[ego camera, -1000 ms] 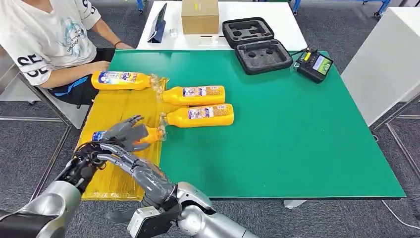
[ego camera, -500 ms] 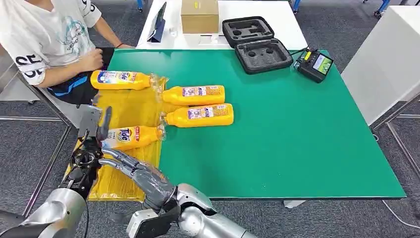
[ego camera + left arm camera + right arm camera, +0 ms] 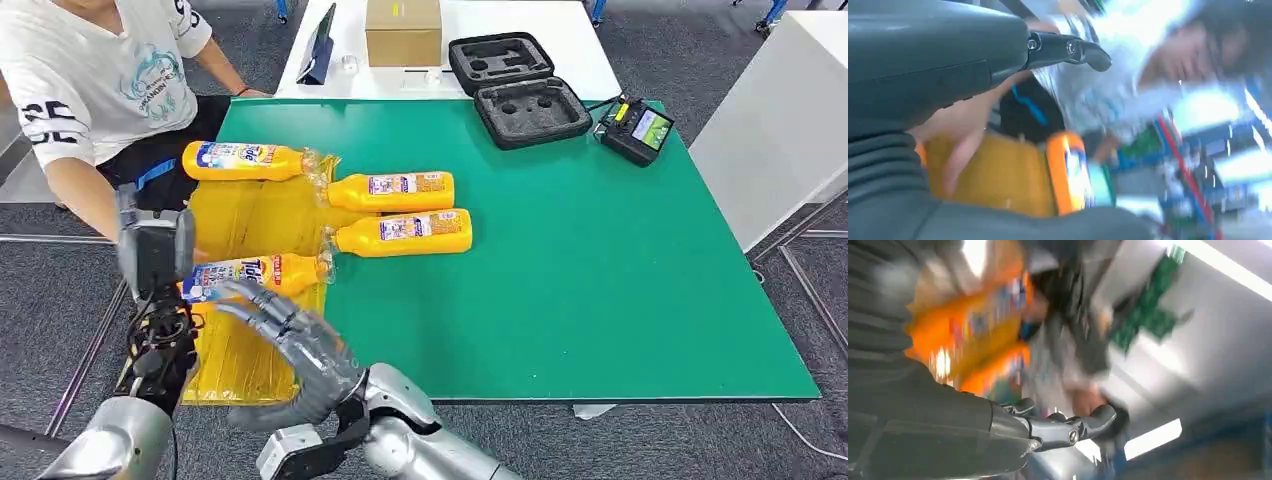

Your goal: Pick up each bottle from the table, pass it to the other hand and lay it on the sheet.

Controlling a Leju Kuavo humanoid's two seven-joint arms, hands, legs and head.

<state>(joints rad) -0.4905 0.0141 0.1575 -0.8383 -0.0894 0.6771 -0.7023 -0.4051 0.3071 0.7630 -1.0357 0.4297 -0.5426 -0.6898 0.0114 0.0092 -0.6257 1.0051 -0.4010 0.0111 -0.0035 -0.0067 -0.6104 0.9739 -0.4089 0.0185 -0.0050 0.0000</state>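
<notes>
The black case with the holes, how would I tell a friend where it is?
Start at the green table and go to its far edge. The black case lies open there, showing foam with cut-outs, between a cardboard box and a small controller with a lit screen.

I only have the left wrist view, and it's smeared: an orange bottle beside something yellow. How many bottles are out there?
Observer: Four in the head view. The nearest bottle lies on the yellow sheet.
Operator: Is the right hand on it?
Observer: The right hand hovers by it, fingers spread, holding nothing. I cannot tell whether it touches.
Operator: Any left on the table?
Observer: Yes. The upper table bottle and the lower table bottle lie with their bodies on the green table.
</notes>
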